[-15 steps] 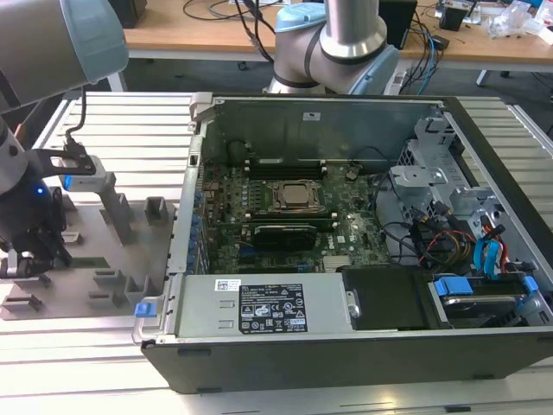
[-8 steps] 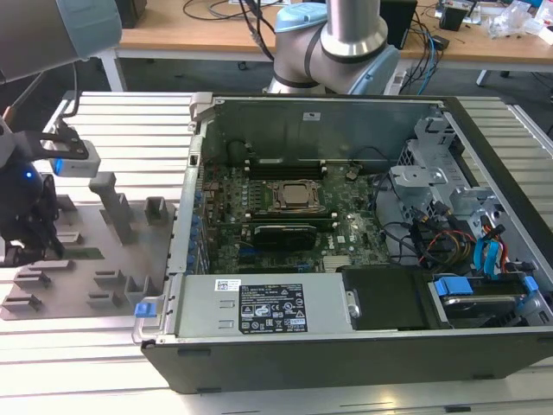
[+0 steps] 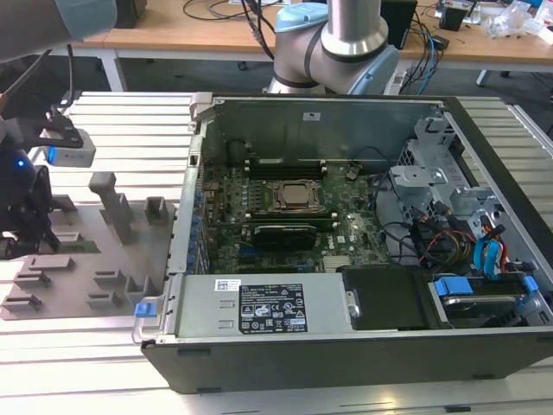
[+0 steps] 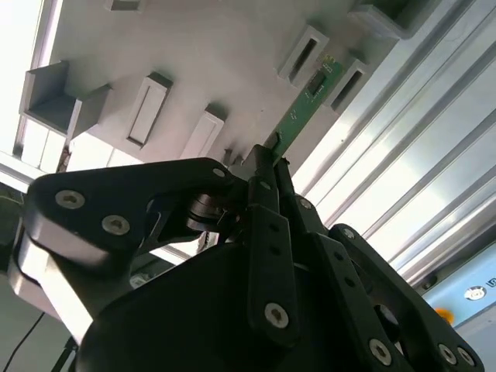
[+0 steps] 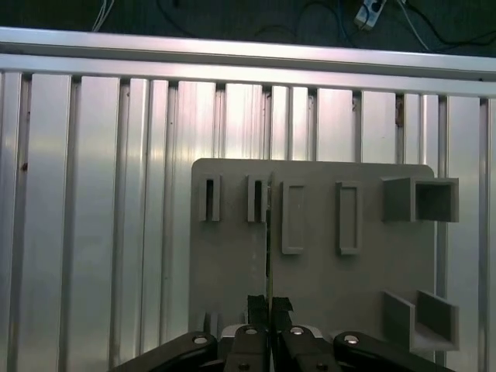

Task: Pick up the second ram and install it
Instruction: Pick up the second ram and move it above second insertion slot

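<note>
Ribbed aluminium table (image 3: 121, 130) carrying a grey fixture plate (image 3: 151, 246) with slotted holders at the exterior view's left and an open computer case (image 3: 346, 354) at centre. A wooden desk (image 3: 173, 35) strewn with cables crosses the upper edge behind the arm's base (image 3: 346, 43). In the second wrist view the gripper (image 4: 267, 159) is clenched on one end of the second ram (image 4: 310, 97), a thin green stick over the plate, its free end between two slotted holders.
</note>
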Motion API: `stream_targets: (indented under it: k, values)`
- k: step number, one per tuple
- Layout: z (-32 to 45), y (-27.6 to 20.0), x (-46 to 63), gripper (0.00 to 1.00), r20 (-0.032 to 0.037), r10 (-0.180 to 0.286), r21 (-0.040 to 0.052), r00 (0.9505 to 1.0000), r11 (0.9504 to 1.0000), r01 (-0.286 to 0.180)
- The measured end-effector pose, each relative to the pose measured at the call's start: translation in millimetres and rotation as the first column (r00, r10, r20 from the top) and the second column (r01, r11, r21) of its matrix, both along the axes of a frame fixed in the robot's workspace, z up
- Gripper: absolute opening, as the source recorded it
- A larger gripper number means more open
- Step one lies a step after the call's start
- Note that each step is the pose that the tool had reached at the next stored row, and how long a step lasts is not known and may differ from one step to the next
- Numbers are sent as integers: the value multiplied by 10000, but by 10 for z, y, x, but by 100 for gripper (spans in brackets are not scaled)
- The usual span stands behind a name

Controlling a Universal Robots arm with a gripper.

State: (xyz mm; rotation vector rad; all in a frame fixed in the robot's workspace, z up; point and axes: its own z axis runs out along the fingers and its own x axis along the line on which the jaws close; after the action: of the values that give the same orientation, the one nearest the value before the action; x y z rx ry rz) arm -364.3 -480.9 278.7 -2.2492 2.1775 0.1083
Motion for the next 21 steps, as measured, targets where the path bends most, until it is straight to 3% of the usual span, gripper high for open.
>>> stream_targets:
  k: [2, 5, 11, 21]
  values:
    - [20, 0, 0, 14, 1, 0, 0, 10000, 10000, 0]
    - [121, 0, 0, 14, 0, 0, 0, 10000, 10000, 0]
    - [406, 0, 0, 14, 1, 0, 0, 10000, 10000, 0]
    - [741, 0, 0, 14, 0, 0, 0, 10000, 10000, 0]
